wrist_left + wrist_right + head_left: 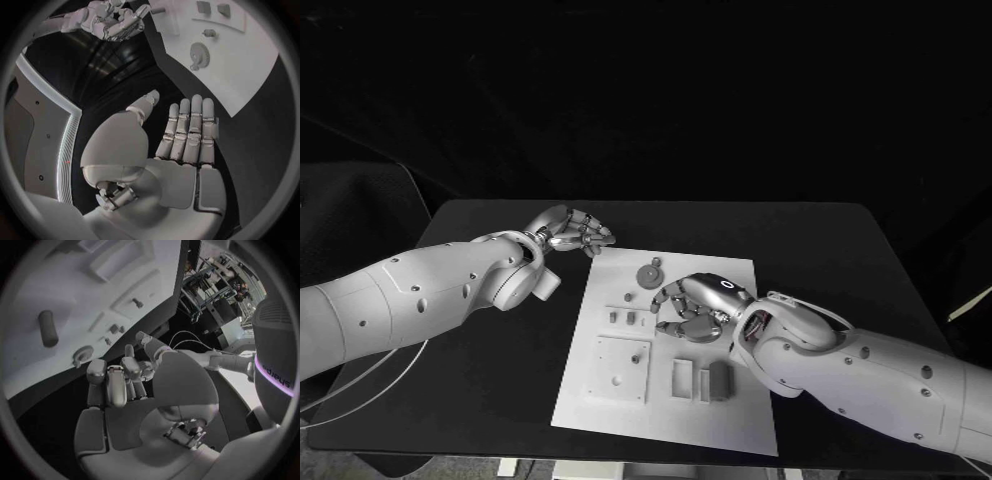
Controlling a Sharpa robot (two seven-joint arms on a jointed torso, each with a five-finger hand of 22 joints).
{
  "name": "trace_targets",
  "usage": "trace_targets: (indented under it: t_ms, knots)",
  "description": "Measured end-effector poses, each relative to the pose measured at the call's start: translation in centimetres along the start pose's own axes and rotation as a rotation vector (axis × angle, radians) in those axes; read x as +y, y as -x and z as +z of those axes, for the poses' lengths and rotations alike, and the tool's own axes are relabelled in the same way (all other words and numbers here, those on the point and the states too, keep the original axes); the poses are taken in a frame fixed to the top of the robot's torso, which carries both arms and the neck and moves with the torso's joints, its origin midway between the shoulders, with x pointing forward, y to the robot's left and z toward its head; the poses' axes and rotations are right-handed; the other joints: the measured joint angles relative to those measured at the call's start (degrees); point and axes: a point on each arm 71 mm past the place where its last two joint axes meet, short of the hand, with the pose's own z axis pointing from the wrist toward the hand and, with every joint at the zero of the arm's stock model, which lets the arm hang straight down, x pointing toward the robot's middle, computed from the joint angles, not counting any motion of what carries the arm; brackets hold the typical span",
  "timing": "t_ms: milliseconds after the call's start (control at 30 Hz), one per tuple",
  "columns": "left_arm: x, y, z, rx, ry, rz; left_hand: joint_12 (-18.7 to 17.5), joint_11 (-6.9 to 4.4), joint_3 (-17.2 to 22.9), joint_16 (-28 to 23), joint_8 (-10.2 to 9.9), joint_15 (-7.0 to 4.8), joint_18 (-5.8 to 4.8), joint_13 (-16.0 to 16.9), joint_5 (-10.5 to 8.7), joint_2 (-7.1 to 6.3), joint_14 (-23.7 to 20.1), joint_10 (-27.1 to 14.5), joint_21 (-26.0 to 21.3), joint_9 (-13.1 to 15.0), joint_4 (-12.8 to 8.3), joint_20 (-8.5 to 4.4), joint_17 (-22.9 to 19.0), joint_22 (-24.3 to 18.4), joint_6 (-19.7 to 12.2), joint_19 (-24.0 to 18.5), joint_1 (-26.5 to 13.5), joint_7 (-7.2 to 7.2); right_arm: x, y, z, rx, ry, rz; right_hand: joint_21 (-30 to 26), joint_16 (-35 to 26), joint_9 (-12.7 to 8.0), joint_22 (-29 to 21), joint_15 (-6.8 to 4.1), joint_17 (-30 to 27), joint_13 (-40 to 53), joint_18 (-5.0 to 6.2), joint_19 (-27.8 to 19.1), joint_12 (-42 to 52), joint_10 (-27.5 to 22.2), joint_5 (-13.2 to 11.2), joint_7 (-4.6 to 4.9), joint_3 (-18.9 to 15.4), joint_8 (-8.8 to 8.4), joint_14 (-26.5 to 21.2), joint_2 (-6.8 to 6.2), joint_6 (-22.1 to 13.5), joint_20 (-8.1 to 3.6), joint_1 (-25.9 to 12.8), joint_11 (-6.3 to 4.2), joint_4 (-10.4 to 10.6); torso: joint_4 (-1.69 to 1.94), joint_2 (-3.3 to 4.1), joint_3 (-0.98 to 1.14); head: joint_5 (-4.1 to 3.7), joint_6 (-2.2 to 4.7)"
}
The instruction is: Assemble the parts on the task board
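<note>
1. While the right hand (700, 305) hovers over the middle of the task board (733, 420) with its fingers curled inward, I cannot tell whether it holds a part; a small piece pinched unseen could slip and roll off the board.
2. Because those curled fingers hang well above the board, to the right of the small parts (629, 317) standing at its centre, a careless descent might knock them over or push them out of their seats.
3. Just beyond the hand, the round disc part (649, 274) lies loose on the board's far end; a sweep of the wrist could slide it onto the table (805, 240).
4. Off the board's far left corner, the left hand (571, 233) holds nothing, fingers together and fairly straight; reaching in, it may collide with the right hand.
5. Nearer the robot, the square plate (620, 370) and upright blocks (702, 380) sit to the left of the right forearm, which could brush them if it swung left and low.
</note>
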Motion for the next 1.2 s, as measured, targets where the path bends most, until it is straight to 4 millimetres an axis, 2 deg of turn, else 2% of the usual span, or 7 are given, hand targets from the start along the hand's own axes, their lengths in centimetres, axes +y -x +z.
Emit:
trace_targets:
  t_ms: [300, 567, 667, 867, 1033, 1133, 1200]
  knots:
    - [0.0, 0.0, -0.1, 0.001, -0.003, -0.001, 0.0, 0.0, 0.0, 0.0, 0.0, 0.0, 0.0, 0.0, 0.0, 0.0, 0.0, 0.0, 0.0, 0.0, 0.0, 0.0, 0.0, 0.0, 0.0, 0.0, 0.0, 0.0, -3.5, 3.3, -2.1, -0.04, -0.102, 0.009, 0.0, 0.0, 0.1, 0.0, 0.0, 0.0, 0.0, 0.0, 0.0, 0.0, 0.0, 0.0, 0.03, -0.5, 0.34, 0.0, -0.53, -0.2, 0.01, -0.5, 0.0, 0.5, 0.01, 0.0, 0.0, -0.62, 0.81]
    - [-0.1, 0.0, -0.2, 0.003, -0.007, -0.002, 0.0, 0.0, 0.0, 0.0, 0.0, 0.0, 0.0, 0.0, 0.0, 0.0, 0.0, 0.0, -0.2, 0.0, 0.0, 0.0, 0.0, 0.0, 0.0, 0.0, 0.0, 0.0, -6.1, 4.2, -3.7, -0.053, -0.183, 0.047, 0.0, 0.0, 0.1, 0.0, 0.01, 0.0, 0.0, 0.0, -0.1, 0.0, 0.0, 0.0, 0.17, -0.8, 0.55, 0.0, -0.83, -0.1, 0.09, -0.8, 0.0, 0.8, 0.03, 0.04, 0.02, -1.19, 1.25]
    - [0.0, 0.0, -0.2, 0.002, -0.007, -0.002, 0.0, 0.0, 0.0, 0.0, 0.0, 0.0, 0.0, 0.0, 0.0, 0.0, 0.0, 0.0, -0.2, 0.0, 0.0, 0.0, 0.0, 0.0, 0.0, 0.0, 0.0, 0.0, -6.8, 4.4, -4.1, -0.055, -0.202, 0.054, 0.0, 0.0, 0.1, 0.0, 0.01, 0.0, 0.0, 0.0, -0.1, 0.0, 0.0, 0.0, 0.17, -1.2, 0.55, 0.0, -1.46, -0.1, 0.09, -1.5, 0.0, 0.8, 0.03, 0.04, 0.03, -1.27, 1.31]
    - [0.0, 0.0, -0.2, 0.002, -0.008, -0.002, 0.0, 0.0, 0.0, 0.0, 0.0, 0.0, 0.0, 0.0, 0.0, 0.0, 0.0, 0.0, -0.2, 0.0, 0.0, 0.0, 0.0, 0.0, 0.0, 0.0, 0.0, 0.0, -7.3, 3.5, -4.4, -0.038, -0.218, 0.07, 0.0, 0.0, 0.0, -0.1, 0.16, -0.9, 0.0, 0.0, -0.1, 0.0, -0.5, -0.3, 0.18, -2.3, 0.49, -1.0, -2.07, -0.2, 0.1, -2.3, 0.3, 0.9, 0.01, 0.07, 0.09, -1.47, 1.22]
    - [0.0, 0.0, -0.2, 0.001, -0.007, -0.002, 0.0, 0.0, 0.0, 0.0, 0.0, 0.0, 0.0, 0.0, 0.0, 0.0, 0.0, 0.0, -0.2, 0.0, 0.0, 0.0, 0.0, 0.0, 0.0, 0.0, 0.0, 0.0, -7.7, 2.2, -4.5, -0.012, -0.228, 0.08, -0.2, -0.9, -0.7, -0.3, 0.29, -4.8, -0.2, 0.0, -0.8, -0.4, -1.7, -0.3, 0.32, -2.8, -0.5, -4.8, -2.47, -3.6, 0.18, -2.8, 0.37, 0.8, 0.04, 0.08, 0.13, -1.52, 1.03]
    - [0.0, 0.1, -0.2, 0.001, -0.007, -0.002, 0.0, 0.0, 0.0, 0.0, 0.0, 0.0, 0.0, 0.0, 0.0, 0.0, 0.0, 0.0, -0.2, 0.0, 0.0, 0.0, 0.0, 0.0, 0.0, 0.0, 0.0, 0.0, -7.9, 1.7, -4.5, -0.003, -0.232, 0.079, -0.1, -1.5, -1.0, -0.5, 0.41, -6.1, -0.3, -0.01, -1.2, -0.7, -2.2, -0.3, 1.04, -3.2, -0.84, -6.4, -2.78, -6.0, 0.19, -3.1, 0.72, 0.8, 0.08, 0.08, 0.12, -1.53, 0.97]
    - [0.0, 0.1, -0.2, 0.001, -0.007, -0.002, 0.0, 0.0, 0.0, -0.1, 0.0, 0.0, -0.01, 0.0, 0.0, 0.0, 0.0, 0.0, -0.2, 0.0, 0.0, 0.0, 0.0, 0.0, 0.0, 0.0, 0.0, 0.0, -8.0, 1.2, -4.5, 0.006, -0.236, 0.079, 0.0, -1.5, -1.1, -0.5, 0.41, -6.3, -0.3, -0.01, -1.2, -0.7, -2.3, -0.3, 1.05, -3.2, -0.84, -6.6, -2.78, -6.2, 0.2, -3.1, 0.6, 0.8, 0.1, 0.08, 0.09, -1.53, 0.94]
